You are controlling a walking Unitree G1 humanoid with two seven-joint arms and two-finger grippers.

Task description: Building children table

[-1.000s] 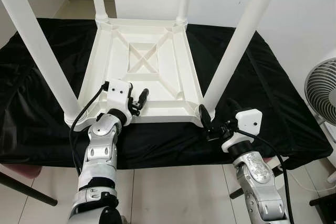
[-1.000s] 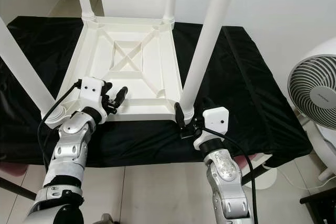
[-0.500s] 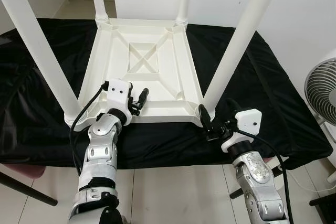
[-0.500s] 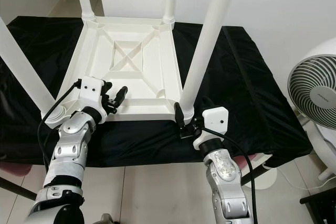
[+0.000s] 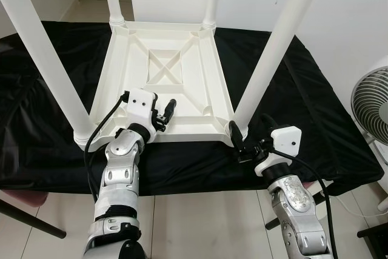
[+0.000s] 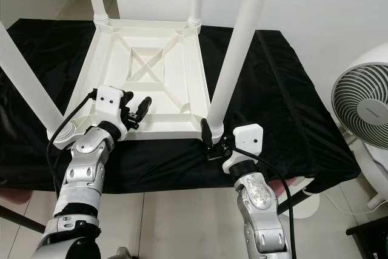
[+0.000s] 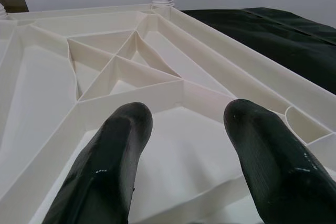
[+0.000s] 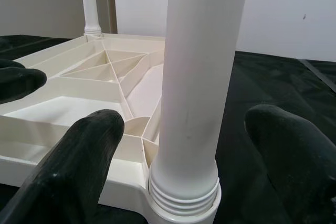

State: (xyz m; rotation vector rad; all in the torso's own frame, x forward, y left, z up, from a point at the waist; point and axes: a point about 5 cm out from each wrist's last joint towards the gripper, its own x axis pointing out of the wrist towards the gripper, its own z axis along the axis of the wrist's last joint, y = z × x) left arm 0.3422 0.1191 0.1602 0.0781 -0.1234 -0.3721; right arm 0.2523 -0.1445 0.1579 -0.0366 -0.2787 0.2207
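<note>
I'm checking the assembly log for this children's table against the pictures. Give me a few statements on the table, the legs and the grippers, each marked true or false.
1. The white table lies upside down on a black cloth. True.
2. Only two legs are fitted. False: four legs stand up from the corners.
3. The right gripper has its fingers open on either side of the near right leg. True.
4. The left gripper is shut on a screwdriver. False: it is open and holds nothing, over the ribbed underside.
5. A fan stands to the robot's right. True.
6. The table rests on bare floor tiles. False: it rests on the cloth.
</note>
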